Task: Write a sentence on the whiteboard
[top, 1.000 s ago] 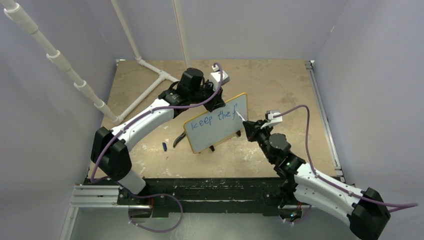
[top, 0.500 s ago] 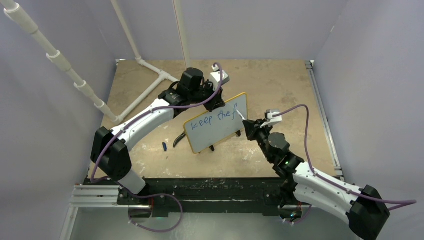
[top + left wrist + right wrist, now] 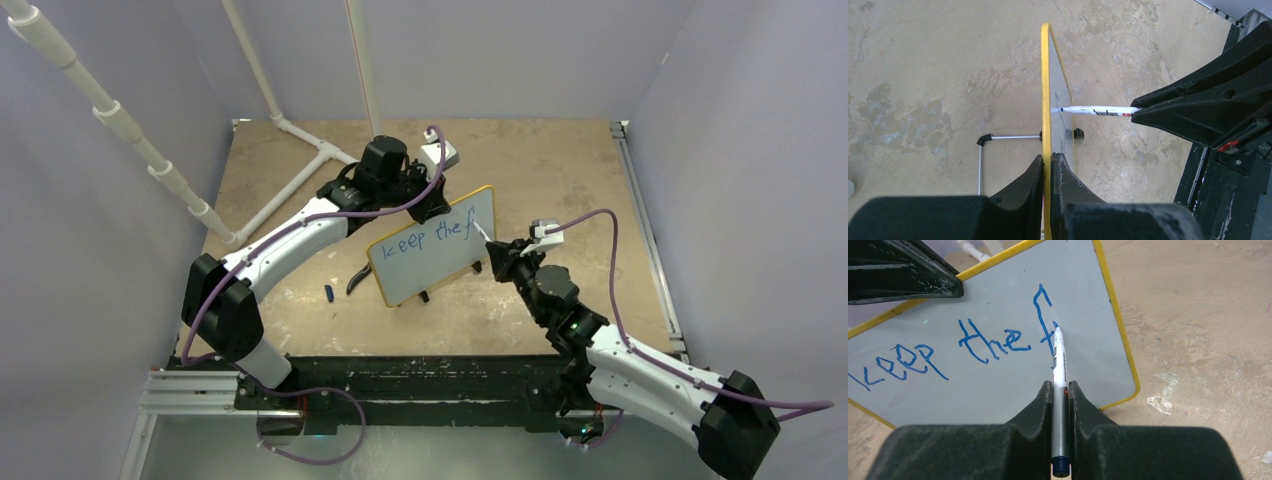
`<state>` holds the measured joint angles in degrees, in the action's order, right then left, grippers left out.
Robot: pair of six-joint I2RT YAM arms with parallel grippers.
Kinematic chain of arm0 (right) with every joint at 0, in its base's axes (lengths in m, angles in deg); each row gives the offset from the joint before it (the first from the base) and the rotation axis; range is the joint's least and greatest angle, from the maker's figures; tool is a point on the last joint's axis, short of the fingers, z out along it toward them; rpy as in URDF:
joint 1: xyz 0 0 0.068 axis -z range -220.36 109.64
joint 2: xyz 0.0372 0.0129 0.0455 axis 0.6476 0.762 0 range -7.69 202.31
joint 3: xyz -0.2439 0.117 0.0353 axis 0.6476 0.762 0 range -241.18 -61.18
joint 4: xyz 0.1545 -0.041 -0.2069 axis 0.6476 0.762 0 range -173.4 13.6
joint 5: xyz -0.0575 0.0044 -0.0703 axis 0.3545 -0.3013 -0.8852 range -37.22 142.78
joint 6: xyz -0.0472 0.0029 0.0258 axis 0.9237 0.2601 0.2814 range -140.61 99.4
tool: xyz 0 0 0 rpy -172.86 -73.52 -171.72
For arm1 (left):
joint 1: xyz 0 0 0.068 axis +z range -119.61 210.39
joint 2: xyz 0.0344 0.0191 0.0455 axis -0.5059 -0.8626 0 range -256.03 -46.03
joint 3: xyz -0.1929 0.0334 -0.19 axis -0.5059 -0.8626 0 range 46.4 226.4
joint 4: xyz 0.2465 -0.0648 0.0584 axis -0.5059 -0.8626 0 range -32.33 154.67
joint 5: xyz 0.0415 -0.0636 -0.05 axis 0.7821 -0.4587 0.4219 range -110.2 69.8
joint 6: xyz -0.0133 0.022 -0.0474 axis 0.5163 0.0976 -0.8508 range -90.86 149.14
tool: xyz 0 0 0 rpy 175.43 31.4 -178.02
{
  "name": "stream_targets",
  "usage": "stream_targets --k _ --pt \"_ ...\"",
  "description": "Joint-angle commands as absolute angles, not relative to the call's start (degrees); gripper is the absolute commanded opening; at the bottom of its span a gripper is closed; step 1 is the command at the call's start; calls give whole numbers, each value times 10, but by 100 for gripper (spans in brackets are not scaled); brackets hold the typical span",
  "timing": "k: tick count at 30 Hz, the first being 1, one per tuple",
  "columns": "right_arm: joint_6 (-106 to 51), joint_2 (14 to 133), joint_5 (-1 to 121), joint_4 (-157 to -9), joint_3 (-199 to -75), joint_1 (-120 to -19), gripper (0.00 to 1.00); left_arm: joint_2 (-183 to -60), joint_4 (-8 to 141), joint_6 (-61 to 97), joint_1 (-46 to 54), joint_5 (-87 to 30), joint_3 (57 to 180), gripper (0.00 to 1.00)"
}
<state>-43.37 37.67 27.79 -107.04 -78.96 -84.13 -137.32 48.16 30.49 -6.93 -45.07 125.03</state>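
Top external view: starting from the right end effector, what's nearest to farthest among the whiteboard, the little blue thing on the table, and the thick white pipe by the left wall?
From the right end effector:
1. The whiteboard, just to its left, touched by the held marker.
2. The little blue thing, on the table left of the board.
3. The thick white pipe, far left, along the wall.

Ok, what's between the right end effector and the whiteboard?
Only the marker: clamped in the right end effector, tip on the whiteboard; right wrist view.
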Motion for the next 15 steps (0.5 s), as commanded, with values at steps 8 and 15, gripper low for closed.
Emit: stream_targets --k 8,15 --pt "-450 377 273 -1053 -796 -841 0 -1373 494 320 -75 -468 1252 0" --pt "-461 375 276 -1043 -789 -841 0 -1371 494 320 -75 -467 1252 0"
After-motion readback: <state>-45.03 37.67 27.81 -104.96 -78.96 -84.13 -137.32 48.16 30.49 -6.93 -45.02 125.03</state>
